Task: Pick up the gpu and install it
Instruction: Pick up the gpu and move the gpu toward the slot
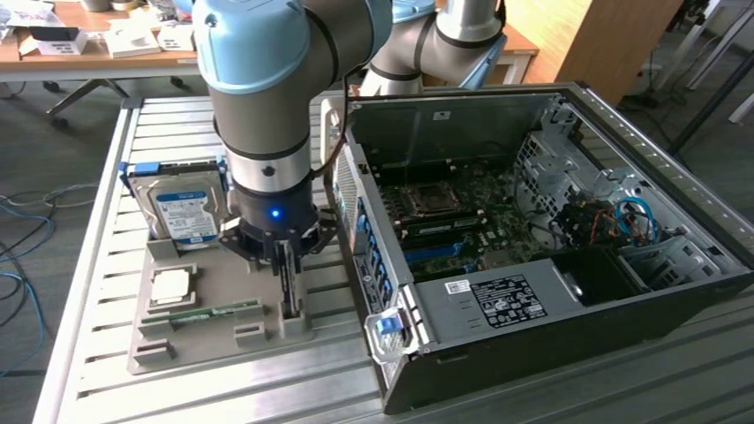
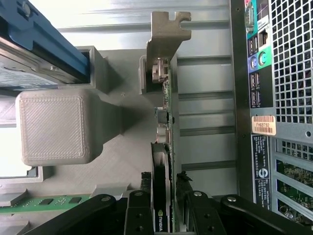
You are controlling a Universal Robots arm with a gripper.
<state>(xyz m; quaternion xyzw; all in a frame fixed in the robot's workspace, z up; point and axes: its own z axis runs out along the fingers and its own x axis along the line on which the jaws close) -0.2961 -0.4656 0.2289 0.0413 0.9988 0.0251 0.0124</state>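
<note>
Possibly the gripper (image 2: 164, 188), spread astride the upright gpu (image 2: 161, 164), closes off-centre, tilting it in its grey holder (image 2: 117, 156).

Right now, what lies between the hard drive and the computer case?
The gpu, standing on edge in the grey holder, with the gripper astride it; both views show this.

counter (image 1: 88, 274): pale metal top made of long parallel slats with grooves between, raised rail along the edge at the exterior view's left. two things rest directly on it. grey printed fixture tray (image 1: 207, 334), flat on the slats toward the exterior view's left, with raised blocks and slots. black computer tower case (image 1: 471, 371), on its side toward the exterior view's right, open side up. narrow strip of bare slats between tray and case.
</note>
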